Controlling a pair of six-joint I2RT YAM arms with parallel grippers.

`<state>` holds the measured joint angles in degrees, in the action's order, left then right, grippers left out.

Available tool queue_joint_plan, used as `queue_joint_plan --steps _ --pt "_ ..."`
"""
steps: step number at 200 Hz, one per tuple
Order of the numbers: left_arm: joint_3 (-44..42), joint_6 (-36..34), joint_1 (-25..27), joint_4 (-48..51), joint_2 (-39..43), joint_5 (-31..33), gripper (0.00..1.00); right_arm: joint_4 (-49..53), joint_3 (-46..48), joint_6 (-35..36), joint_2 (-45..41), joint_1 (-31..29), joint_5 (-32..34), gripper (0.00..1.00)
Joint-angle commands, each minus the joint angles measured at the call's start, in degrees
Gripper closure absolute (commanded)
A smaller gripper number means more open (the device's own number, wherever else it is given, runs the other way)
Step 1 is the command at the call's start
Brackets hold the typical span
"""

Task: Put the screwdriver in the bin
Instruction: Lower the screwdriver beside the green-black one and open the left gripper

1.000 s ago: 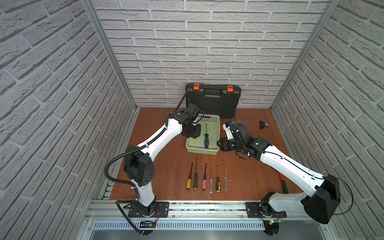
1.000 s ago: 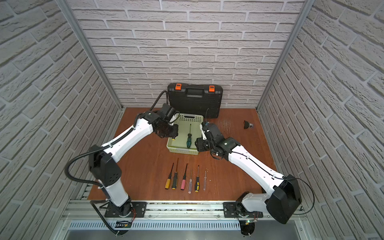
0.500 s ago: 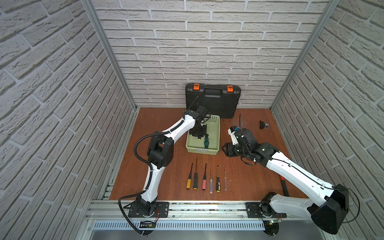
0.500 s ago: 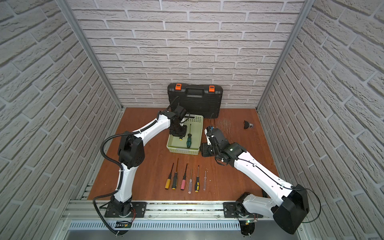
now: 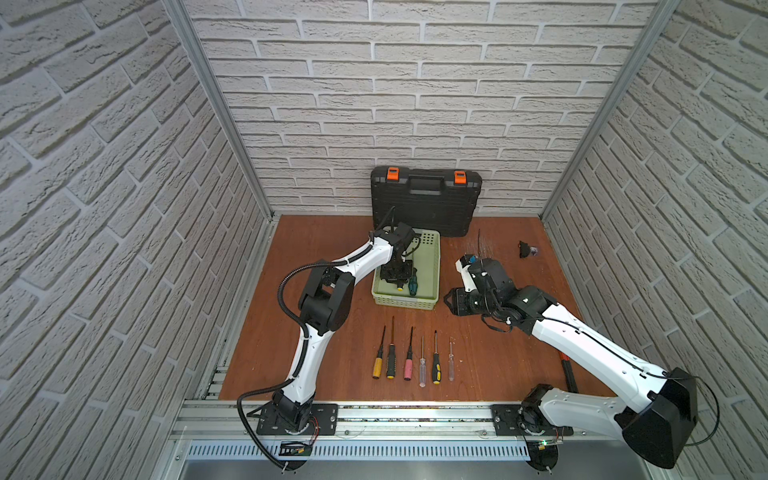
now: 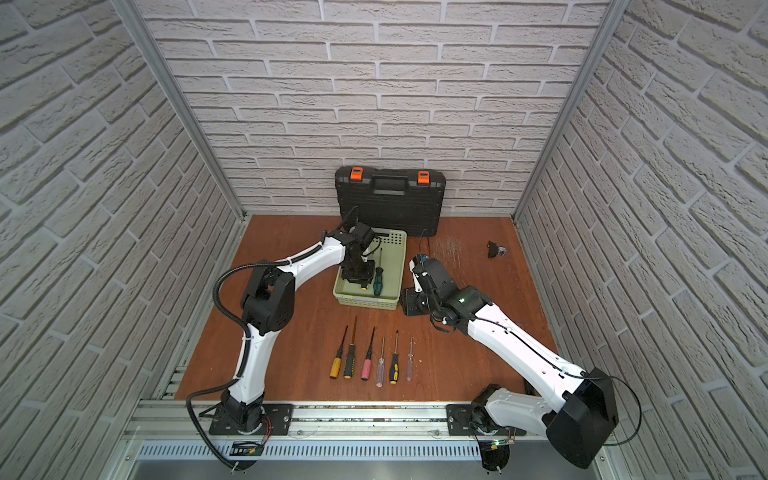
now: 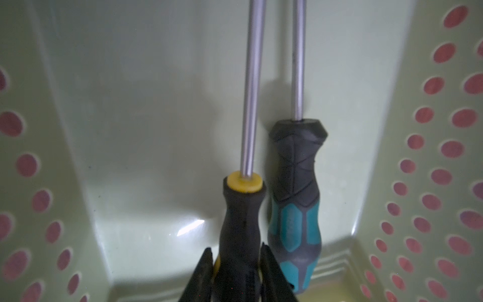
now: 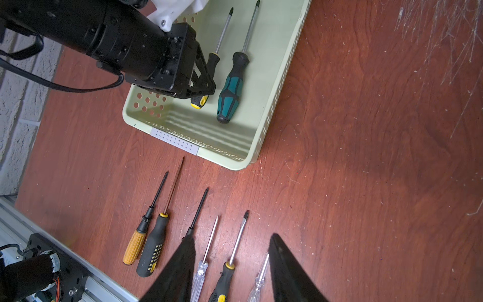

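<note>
Left gripper point(image 7: 235, 252) is down inside the bin point(image 5: 433, 266), its fingers point(image 7: 205, 264) pinching the black, yellow-capped handle of the screwdriver point(image 7: 241, 209). The right wrist view confirms the grip on the handle's rear half, with the shaft pointing to the bin's far end. The screwdriver is therefore within the bin walls; contact with the floor cannot be confirmed. A teal screwdriver point(image 6: 377, 282) lies on the bin floor just beside it at 3 o'clock in both top views, parallel, tips the same way. Right gripper point(image 8: 232, 236) is outside the bin, at 3 o'clock of its near corner in both top views. Its fingers are spread with nothing between them. A row of six screwdrivers point(image 5: 411, 357) lies on the table point(image 5: 498, 357) at 6 o'clock of the bin. The toolcase point(image 5: 424, 203) stands at 12 o'clock, against the wall.
</note>
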<state>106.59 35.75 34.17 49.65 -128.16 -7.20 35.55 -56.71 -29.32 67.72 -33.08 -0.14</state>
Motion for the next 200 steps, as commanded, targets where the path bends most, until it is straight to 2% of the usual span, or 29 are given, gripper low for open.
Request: queue_joint_plan --steps 1,34,63,82,140,200 --pt "-0.8 0.8 -0.1 -1.5 -1.1 -0.1 1.00 -1.8 0.9 -0.6 -0.3 0.1 -0.9 0.52" --pt "-1.2 1.0 0.1 -1.8 -1.6 1.1 0.99 -1.5 0.5 0.0 0.4 0.1 -1.2 0.52" --pt "-1.4 0.7 0.6 -1.5 -1.3 2.9 0.76 -1.3 0.6 0.1 0.3 0.2 -1.2 0.52" --pt "-1.5 0.6 1.0 -1.5 -0.7 3.9 0.68 -1.4 0.6 0.2 0.3 0.1 -1.3 0.52" --pt "-0.3 -0.5 1.1 0.3 1.0 5.1 0.56 -2.0 0.0 0.6 1.7 0.1 -1.4 0.52" --pt "-4.4 -1.1 -0.2 -2.8 12.3 4.0 0.55 2.4 -3.7 0.1 4.6 0.0 -2.1 0.52"
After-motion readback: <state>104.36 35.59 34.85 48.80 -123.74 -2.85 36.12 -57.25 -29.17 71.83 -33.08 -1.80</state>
